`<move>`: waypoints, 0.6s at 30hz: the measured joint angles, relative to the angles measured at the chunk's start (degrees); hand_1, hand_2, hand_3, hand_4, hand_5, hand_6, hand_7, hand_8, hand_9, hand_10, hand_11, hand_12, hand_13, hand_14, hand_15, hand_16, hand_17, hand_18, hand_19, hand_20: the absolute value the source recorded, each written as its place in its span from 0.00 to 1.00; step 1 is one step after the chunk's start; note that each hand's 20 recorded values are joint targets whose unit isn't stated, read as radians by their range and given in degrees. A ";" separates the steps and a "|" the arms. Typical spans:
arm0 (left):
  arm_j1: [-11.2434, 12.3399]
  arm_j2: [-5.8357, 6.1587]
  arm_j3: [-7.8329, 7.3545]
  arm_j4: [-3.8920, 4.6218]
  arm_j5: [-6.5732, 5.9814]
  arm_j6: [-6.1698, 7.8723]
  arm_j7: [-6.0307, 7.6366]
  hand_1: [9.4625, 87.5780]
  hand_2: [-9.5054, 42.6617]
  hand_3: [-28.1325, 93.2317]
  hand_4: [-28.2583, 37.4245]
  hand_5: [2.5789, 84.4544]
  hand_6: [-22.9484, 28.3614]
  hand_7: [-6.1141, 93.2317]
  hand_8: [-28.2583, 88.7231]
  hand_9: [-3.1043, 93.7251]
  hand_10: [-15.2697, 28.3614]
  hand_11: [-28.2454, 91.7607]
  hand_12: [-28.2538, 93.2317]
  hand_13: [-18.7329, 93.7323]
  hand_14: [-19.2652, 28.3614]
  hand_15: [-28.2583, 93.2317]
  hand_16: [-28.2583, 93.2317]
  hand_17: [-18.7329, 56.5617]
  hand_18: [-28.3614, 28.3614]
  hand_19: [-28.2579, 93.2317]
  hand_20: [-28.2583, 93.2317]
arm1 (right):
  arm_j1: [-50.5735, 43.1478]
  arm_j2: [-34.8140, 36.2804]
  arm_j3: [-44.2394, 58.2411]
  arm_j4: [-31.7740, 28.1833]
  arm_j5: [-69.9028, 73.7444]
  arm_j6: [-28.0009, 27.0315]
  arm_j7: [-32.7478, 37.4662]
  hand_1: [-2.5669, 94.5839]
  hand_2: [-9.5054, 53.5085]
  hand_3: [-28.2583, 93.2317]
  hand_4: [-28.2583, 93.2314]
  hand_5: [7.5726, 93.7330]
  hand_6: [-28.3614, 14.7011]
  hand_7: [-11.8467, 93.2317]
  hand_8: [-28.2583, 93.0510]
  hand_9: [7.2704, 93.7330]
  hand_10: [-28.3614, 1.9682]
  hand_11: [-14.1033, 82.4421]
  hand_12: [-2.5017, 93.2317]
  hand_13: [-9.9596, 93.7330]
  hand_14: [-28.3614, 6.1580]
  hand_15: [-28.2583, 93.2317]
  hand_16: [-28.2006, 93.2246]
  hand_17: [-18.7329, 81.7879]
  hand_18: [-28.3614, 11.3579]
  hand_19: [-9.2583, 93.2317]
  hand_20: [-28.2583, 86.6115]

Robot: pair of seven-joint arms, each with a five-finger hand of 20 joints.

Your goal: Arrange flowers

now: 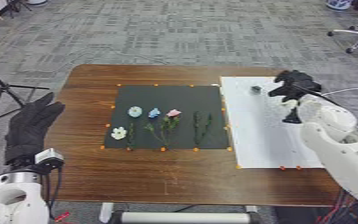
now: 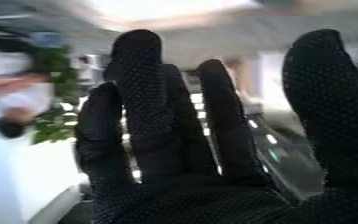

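We see a brown wooden table (image 1: 140,175), flowers (image 1: 174,113) lying on the dark mat (image 1: 171,95) left of its centre. Our right hand (image 1: 293,86), fingers straight and spread, is right of them, well apart, near the table's far right corner. Our left hand (image 1: 29,127), fingers straight, is beside the left edge.

Head view's pretty evenly lit for me, kinda flat, with just soft reflections on the brown tabletop (image 1: 171,172) and the white sheet (image 1: 269,130) coming out really bright. My right wrist view is way rougher tbh: the background's all smeary and out of focus, there's a blown-out white glare up top, and bright spots peek between the fingers (image 2: 140,100) of my dark glove.
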 measured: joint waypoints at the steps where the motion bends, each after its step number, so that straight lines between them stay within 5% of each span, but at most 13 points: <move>1: 0.00 0.00 0.01 -0.01 0.00 0.00 0.01 0.17 0.36 0.79 0.00 0.55 0.54 0.16 0.18 0.55 0.70 0.40 0.30 0.52 0.76 0.37 0.22 0.36 0.72 0.32 0.37 | -1.43 0.64 1.65 0.40 -0.34 -0.28 0.25 0.38 0.00 0.79 0.11 0.48 0.58 0.23 0.17 0.50 0.46 0.22 0.20 0.71 0.38 0.67 0.47 0.49 0.11 0.80 0.74; 18: -0.69 0.13 1.09 -0.05 -0.01 0.44 0.00 0.17 0.36 0.79 0.00 0.55 0.54 0.16 0.18 0.55 0.70 0.40 0.30 0.52 0.76 0.37 0.22 0.36 0.72 0.32 0.37 | -4.79 1.30 2.39 2.97 -0.84 0.11 1.24 0.38 0.00 0.79 0.11 0.48 0.58 0.23 0.17 0.50 0.47 0.23 0.20 0.71 0.39 0.67 0.47 0.49 0.12 0.80 0.74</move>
